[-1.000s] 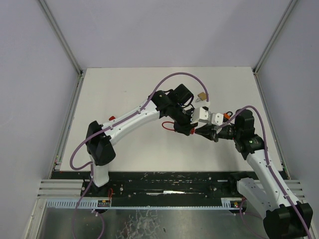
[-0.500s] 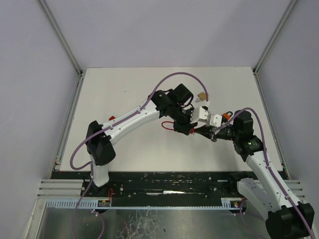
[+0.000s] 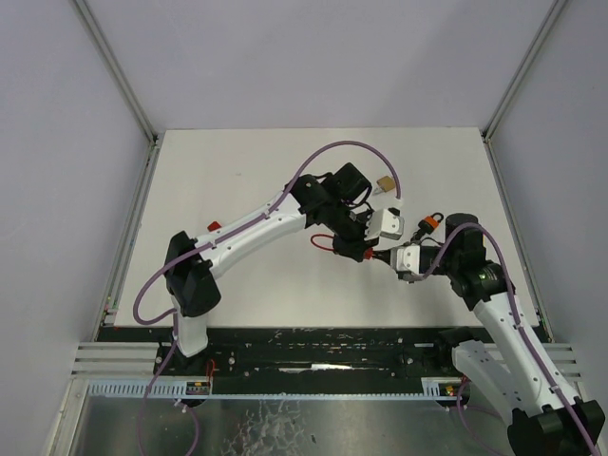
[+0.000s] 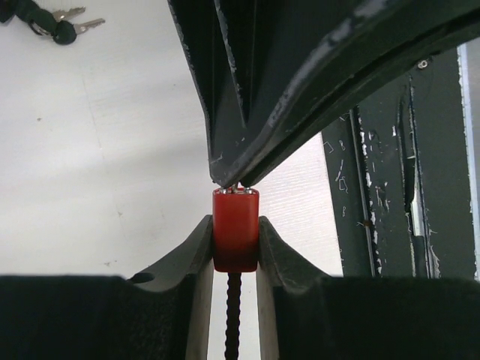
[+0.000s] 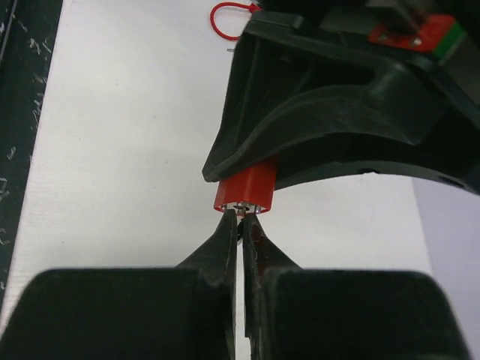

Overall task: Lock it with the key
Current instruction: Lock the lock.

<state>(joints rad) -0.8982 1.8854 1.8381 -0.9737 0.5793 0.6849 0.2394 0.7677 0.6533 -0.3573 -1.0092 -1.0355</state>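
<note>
Reaching up from its base at the near right corner, the right arm bends at the elbow and points its wrist inward toward the table's middle. The right gripper [image 5: 240, 223] has its two fingers pressed together, tips touching the silver end face of the red lock barrel [image 5: 246, 191]. That suits pinching a thin key at the keyhole, though any key between the tips is too small to make out. Meeting it head-on, the left gripper [image 4: 235, 223] is clamped on the barrel's sides, keyhole end turned toward the other arm, so the lock is held above the table and braced against a twist. The left arm stretches long from the near left, forearm slanting across to the centre and wrist folded down. Beyond the grip a red cable loop [image 3: 321, 242] sticks out from the lock above the white table [image 3: 237, 171]. Farther off, a bunch of keys [image 4: 64, 22] lies flat, apart from both grippers.
</note>
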